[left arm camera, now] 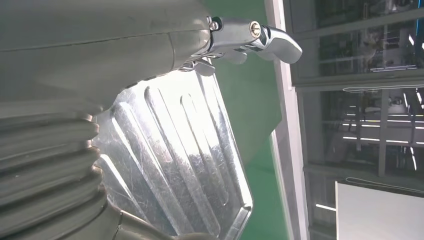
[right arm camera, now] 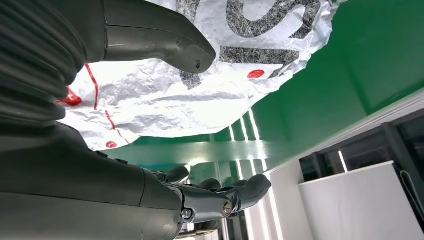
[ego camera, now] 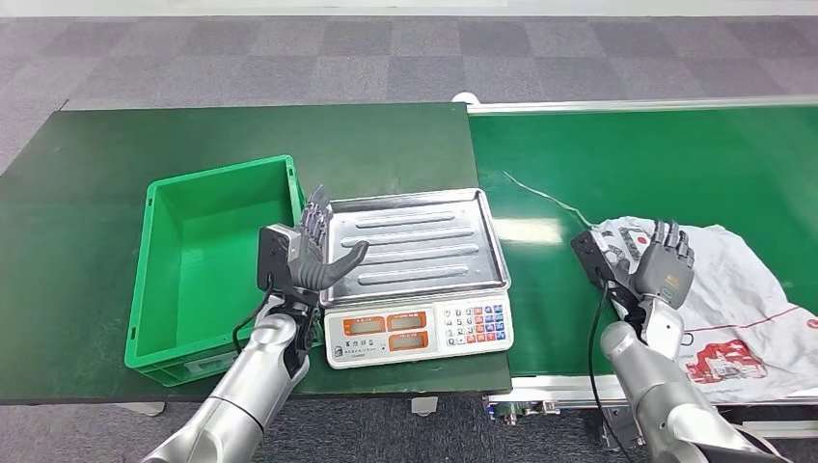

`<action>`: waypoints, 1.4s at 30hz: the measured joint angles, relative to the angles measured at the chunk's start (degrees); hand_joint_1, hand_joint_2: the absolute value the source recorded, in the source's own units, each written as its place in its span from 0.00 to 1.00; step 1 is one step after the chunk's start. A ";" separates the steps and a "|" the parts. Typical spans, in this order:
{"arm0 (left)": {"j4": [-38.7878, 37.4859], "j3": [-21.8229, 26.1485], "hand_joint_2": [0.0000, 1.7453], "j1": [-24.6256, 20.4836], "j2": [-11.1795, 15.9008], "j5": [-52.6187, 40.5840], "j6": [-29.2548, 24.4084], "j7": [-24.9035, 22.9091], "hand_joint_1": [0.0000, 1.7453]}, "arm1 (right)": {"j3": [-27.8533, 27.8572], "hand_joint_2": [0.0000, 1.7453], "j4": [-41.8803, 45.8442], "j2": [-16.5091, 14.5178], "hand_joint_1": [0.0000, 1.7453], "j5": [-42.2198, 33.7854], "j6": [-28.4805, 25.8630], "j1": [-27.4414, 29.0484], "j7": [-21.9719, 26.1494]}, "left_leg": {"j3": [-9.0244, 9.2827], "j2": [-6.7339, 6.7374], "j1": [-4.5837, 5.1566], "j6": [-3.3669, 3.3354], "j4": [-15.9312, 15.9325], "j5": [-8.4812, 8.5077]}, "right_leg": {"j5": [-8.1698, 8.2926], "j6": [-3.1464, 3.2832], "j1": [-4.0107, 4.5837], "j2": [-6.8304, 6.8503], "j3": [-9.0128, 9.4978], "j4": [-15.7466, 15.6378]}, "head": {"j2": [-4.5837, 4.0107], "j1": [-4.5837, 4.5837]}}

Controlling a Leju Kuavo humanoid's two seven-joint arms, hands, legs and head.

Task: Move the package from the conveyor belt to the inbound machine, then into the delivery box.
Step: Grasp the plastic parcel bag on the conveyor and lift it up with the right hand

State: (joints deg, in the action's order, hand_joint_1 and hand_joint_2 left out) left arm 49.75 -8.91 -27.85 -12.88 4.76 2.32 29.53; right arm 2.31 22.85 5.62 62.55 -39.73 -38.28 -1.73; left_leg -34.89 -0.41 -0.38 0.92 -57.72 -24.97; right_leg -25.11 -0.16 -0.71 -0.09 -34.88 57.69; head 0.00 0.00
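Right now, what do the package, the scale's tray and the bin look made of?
Package: thin white plastic film, probably a poly mailer; it is crinkled, with red and grey print. Tray: bare metal, likely stainless steel; shiny, ribbed and finely scratched in the left wrist view. Bin: rigid moulded green plastic, with smooth, slightly glossy walls.

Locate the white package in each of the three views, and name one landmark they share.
Head view: the package lies at lower right on the conveyor belt, under the right hand.
Left wrist view: not in it.
Right wrist view: package fills the upper middle, beyond the thumb.
Shared landmark: the green belt surface.
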 joint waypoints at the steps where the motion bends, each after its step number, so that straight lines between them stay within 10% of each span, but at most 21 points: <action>1: 0.15 0.13 1.00 0.08 0.09 -0.15 0.01 -0.06 0.00 | 0.26 1.00 -0.03 0.10 0.00 -0.59 0.27 -0.03 0.80 | 0.00 0.00 0.00 0.00 0.00 0.00 | 0.00 0.00 0.00 0.00 0.00 0.00 | 0.00 0.00; 15: 1.22 1.55 1.00 0.92 1.07 -1.64 0.64 0.13 0.00 | 3.99 1.00 -0.24 2.79 0.00 -8.89 1.43 1.50 14.50 | 0.02 0.01 0.00 0.00 0.00 0.00 | 0.00 0.00 -0.01 0.00 0.01 0.00 | 0.00 0.00; 42: 1.26 1.50 1.00 1.08 -0.05 -2.31 0.21 -0.74 0.00 | -0.99 1.00 -2.33 -1.43 0.00 4.07 7.24 -1.27 -6.65 | 0.02 0.00 0.00 0.00 0.00 0.01 | 0.00 0.00 0.00 0.00 0.01 0.01 | 0.00 0.00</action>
State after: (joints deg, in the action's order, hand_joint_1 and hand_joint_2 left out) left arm 51.01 -7.41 -26.77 -12.94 2.45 2.52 28.79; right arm 1.31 20.52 4.19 66.61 -32.50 -39.55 -8.38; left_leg -34.87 -0.41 -0.38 0.92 -57.72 -24.96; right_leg -25.10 -0.16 -0.71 -0.09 -34.87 57.69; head 0.00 0.00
